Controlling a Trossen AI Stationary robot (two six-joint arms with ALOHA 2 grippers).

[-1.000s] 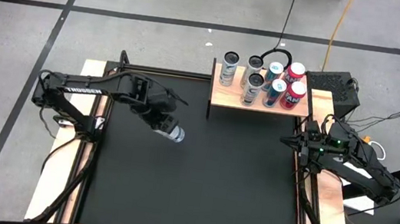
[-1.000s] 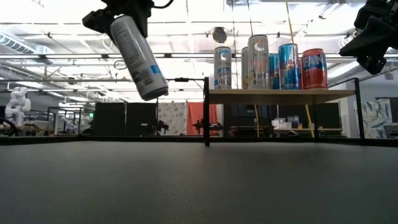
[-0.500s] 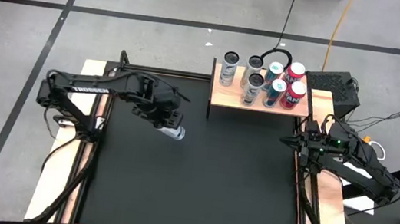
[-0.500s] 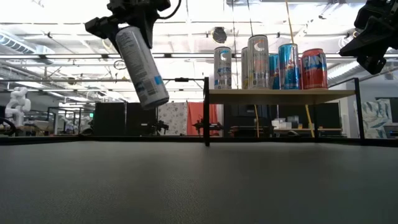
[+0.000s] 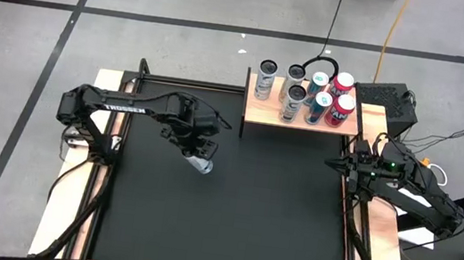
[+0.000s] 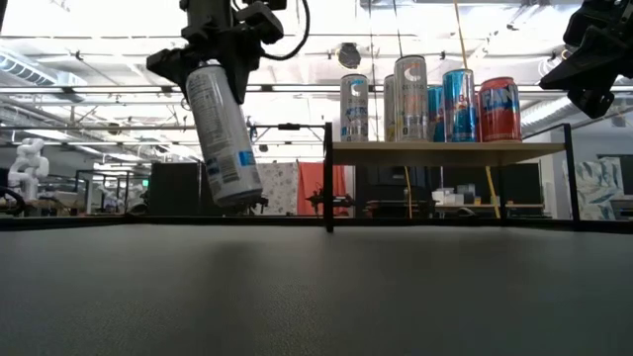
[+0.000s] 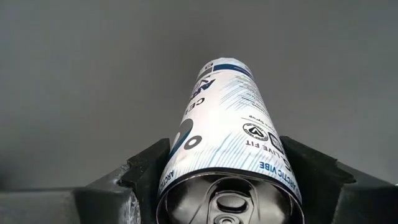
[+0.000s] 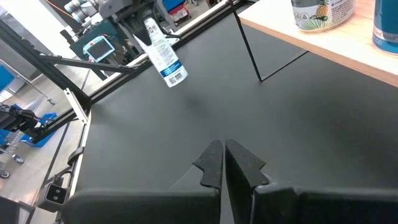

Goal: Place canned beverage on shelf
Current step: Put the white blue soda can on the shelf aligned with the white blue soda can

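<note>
A tall slim white can (image 6: 223,138) with blue print hangs over the left half of the black mat (image 5: 229,219), and my left gripper (image 6: 220,49) holds its top end. The can (image 8: 163,53) is clear of the mat. The shelf (image 5: 261,111), a light wooden platform, stands at the mat's far edge with several cans (image 6: 425,99) upright on its top. At the table's right edge my right gripper (image 8: 224,158) is shut on nothing, raised above the mat. My left gripper pinches the can's side wall just below its top rim (image 7: 177,171) between its two fingers (image 7: 146,168), one on each side. The fingers come from above, pointing steeply down. The can hangs below them, clear of the mat, a little tilted, with its bottom end (image 6: 237,198) leaning toward the shelf.
The shelf's thin black legs (image 6: 328,178) stand on the mat's far edge. The cans stand across most of the shelf's top, starting at its left end. A wide stretch of mat lies between the held can and the shelf.
My left gripper has come down and a little toward the table's right edge with the can. The can hangs lower over the mat than before and has tipped closer to upright. The grip is unchanged.
</note>
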